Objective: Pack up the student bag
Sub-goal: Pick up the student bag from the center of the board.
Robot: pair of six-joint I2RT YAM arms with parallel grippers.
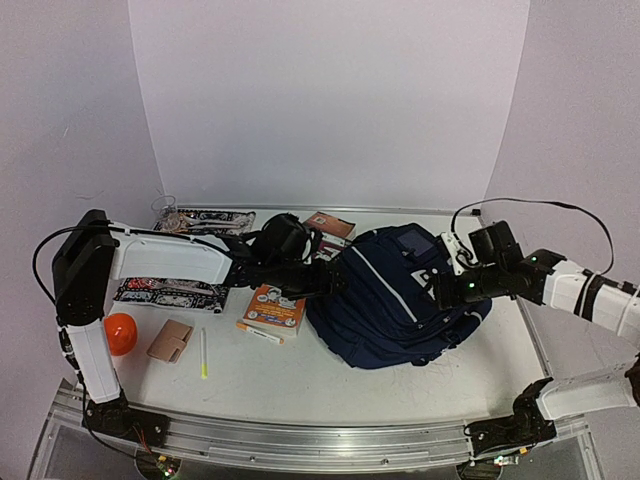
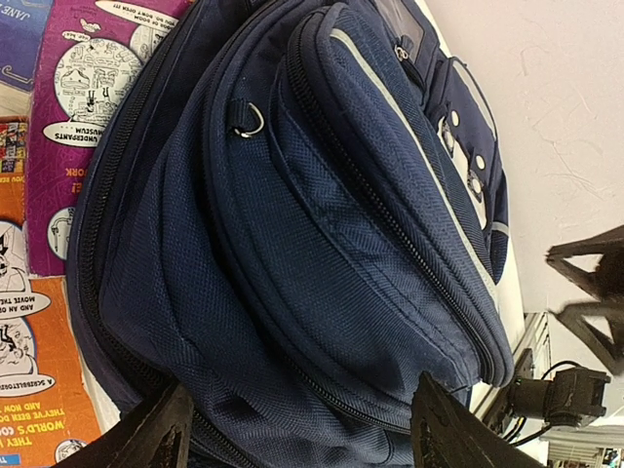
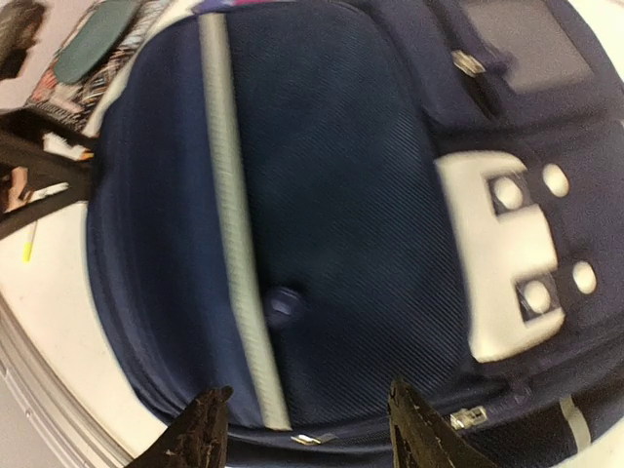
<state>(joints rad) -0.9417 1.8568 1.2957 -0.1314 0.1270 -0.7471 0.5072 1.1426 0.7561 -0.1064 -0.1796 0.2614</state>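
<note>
Student bag [image 1: 395, 300] is lying on the table [image 1: 400, 400], toward 3 o'clock of the table's middle, its striped front facing up; the left gripper [image 1: 335, 275] is sitting at the bag's 9 o'clock edge, jaws spread wide, with the zippered side bulging just ahead of its fingers [image 2: 161, 434]; whether they are touching the fabric I cannot tell; the right gripper [image 1: 445, 290] is hovering over the 3 o'clock side near the white buckle patch [image 3: 502, 258], jaws likewise spread and pinching nothing; an orange book [image 1: 275, 308] is lying just beside the student bag at 9 o'clock, a white marker [image 1: 260, 334] lying along its near edge; a yellow pen [image 1: 204, 352], a tan pouch [image 1: 170, 340] and an orange ball [image 1: 120, 333] are sitting farther out toward 8 o'clock; bare tabletop is running from the bag's 6 o'clock edge to the near rail; at 3 o'clock the bag is reaching close to the table's edge.
</note>
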